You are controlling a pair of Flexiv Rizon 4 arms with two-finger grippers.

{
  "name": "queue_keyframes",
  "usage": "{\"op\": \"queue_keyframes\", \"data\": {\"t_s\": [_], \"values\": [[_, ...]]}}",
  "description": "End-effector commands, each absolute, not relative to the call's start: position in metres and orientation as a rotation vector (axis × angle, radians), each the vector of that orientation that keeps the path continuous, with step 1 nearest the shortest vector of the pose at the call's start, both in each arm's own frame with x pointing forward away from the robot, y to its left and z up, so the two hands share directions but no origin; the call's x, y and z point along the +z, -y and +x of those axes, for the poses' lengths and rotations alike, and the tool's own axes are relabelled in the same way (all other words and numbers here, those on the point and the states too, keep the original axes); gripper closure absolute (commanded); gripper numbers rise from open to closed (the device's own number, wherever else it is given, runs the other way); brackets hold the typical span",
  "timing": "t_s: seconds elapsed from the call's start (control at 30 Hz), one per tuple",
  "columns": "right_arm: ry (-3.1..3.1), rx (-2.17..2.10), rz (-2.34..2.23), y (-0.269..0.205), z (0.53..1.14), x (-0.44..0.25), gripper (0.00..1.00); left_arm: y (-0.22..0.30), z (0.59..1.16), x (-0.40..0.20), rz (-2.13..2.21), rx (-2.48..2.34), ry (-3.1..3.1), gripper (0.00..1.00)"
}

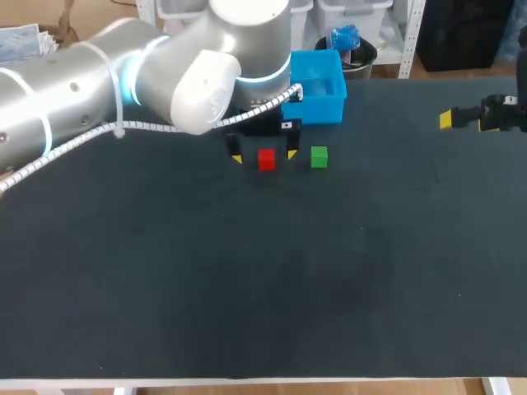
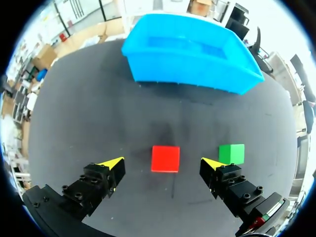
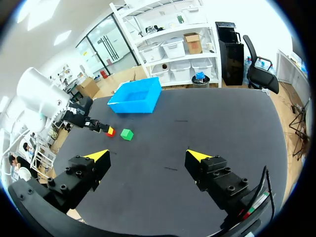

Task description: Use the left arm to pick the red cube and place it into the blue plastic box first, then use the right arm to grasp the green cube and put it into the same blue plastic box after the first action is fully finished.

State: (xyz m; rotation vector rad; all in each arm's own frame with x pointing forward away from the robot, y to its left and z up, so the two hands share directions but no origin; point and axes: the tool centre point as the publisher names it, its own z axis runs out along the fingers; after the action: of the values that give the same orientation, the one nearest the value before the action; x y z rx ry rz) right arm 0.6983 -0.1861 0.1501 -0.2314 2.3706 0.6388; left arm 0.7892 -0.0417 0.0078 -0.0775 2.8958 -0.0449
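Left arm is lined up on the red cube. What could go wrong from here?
The green cube sits close outside one open jaw of the left arm, so lowering may clip it. The red cube lies between the jaws, not yet gripped; carried low, it could catch the near wall of the blue plastic box.

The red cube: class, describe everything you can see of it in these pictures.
The small red cube is plain and smooth-faced, perhaps plastic or painted wood. It sits flat on the dark table mat, between the open yellow-tipped fingers of the left pincer, with a gap on each side, so only the mat touches it. The small green cube stands apart beside it, and the blue plastic box lies ahead.
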Motion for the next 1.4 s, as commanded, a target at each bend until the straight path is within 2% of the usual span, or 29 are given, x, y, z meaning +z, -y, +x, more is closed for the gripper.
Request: {"op": "queue_keyframes", "data": {"t_s": [0.03, 0.53, 0.57, 0.63, 1.17, 1.4], "values": [[-2.372, 0.637, -0.231, 0.186, 0.699, 0.150, 0.00, 0.045, 0.794, 0.002, -0.076, -0.044, -2.903, 0.00], [-2.372, 0.637, -0.231, 0.186, 0.699, 0.150, 0.00, 0.046, 0.793, -0.012, -0.102, -0.050, -2.916, 0.00], [-2.372, 0.637, -0.231, 0.186, 0.699, 0.150, 0.00, 0.046, 0.794, -0.013, -0.110, -0.046, -2.918, 0.15], [-2.372, 0.637, -0.231, 0.186, 0.699, 0.150, 0.00, 0.045, 0.795, -0.014, -0.117, -0.035, -2.924, 1.00], [-2.372, 0.637, -0.231, 0.186, 0.699, 0.150, 0.00, 0.051, 0.802, -0.010, -0.094, -0.019, -2.902, 1.00], [-2.372, 0.637, -0.231, 0.186, 0.699, 0.150, 0.00, 0.051, 0.799, 0.020, -0.075, -0.012, -2.866, 1.00]]}}
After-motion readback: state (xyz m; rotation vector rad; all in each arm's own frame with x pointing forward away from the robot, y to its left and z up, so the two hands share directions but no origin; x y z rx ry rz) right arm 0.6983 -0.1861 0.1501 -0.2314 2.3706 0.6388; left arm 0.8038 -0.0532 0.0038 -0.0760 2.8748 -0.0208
